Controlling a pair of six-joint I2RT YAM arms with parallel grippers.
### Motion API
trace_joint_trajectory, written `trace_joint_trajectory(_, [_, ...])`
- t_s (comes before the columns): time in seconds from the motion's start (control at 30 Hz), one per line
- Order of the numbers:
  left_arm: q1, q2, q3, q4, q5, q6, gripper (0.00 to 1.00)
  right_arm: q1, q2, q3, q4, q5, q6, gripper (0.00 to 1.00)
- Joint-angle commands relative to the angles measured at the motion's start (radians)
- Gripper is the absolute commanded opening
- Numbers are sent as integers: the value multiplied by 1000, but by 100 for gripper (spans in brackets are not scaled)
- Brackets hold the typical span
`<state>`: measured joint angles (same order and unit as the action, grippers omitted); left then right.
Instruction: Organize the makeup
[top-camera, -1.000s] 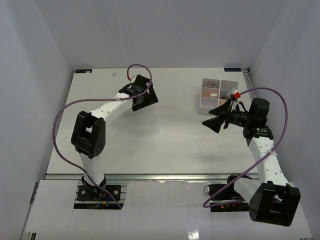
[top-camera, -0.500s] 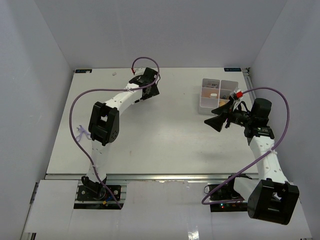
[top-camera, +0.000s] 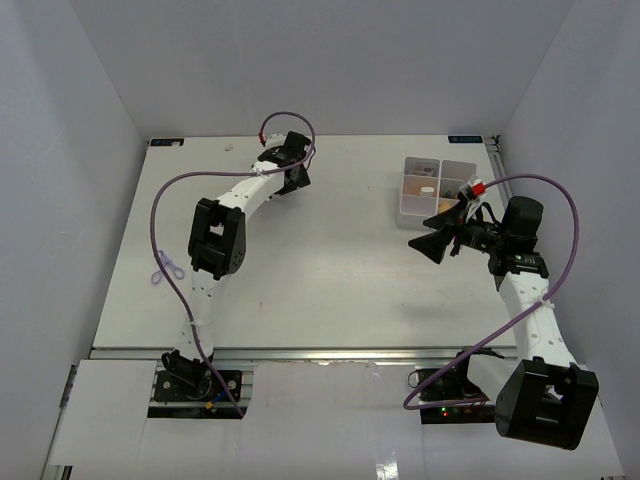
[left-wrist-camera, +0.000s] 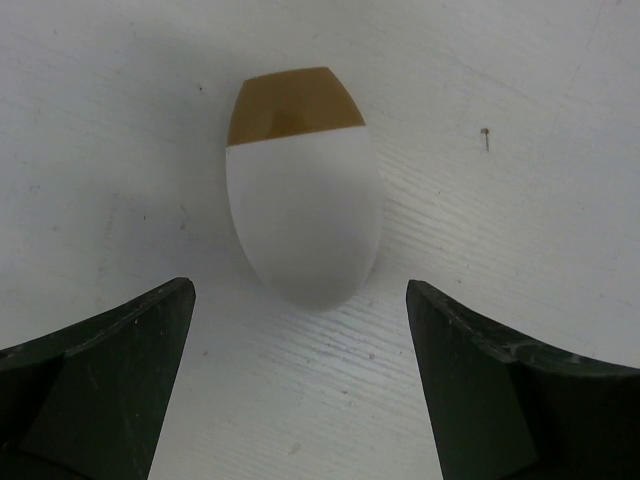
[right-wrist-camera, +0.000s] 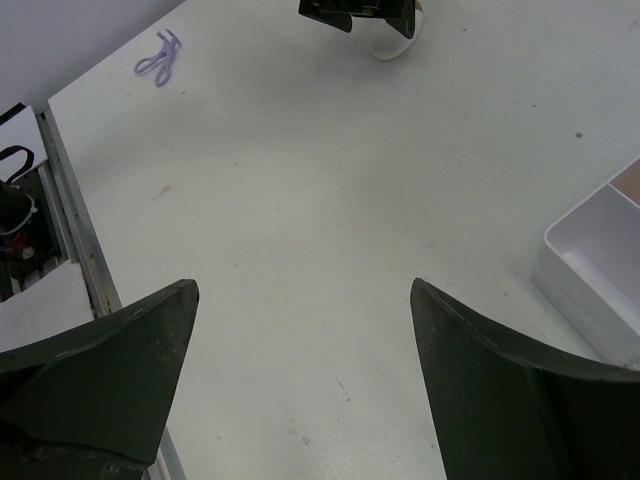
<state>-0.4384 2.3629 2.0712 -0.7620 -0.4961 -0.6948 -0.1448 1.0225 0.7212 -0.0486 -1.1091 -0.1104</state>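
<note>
The right hand (right-wrist-camera: 303, 290) hangs wide open and empty over the bench (top-camera: 330, 270), just nearer than the white box (top-camera: 410, 210). Well left of the box, the left hand (left-wrist-camera: 300, 290) is spread wide, its fingertips apart from the white-and-brown oval piece (left-wrist-camera: 303, 210) lying between them.

The left arm (top-camera: 215, 240) and right arm (top-camera: 530, 320) share one build: white links between boxy black joint housings. A purple cable (top-camera: 152, 222) loops along each, with a red fitting (top-camera: 477, 187) near the wrist. The fingers (left-wrist-camera: 100, 380) are dark, greenish-black wedges with flat, faintly scuffed faces.
</note>
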Motion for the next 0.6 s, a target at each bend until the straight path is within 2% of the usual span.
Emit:
trace_joint_trajectory(0.0, [7, 43, 102, -3, -8, 30, 98, -9, -4, 3, 30, -2, 5, 93])
trace_joint_trajectory(0.57, [40, 123, 156, 12, 3, 57, 98, -17, 1, 3, 30, -8, 3, 93])
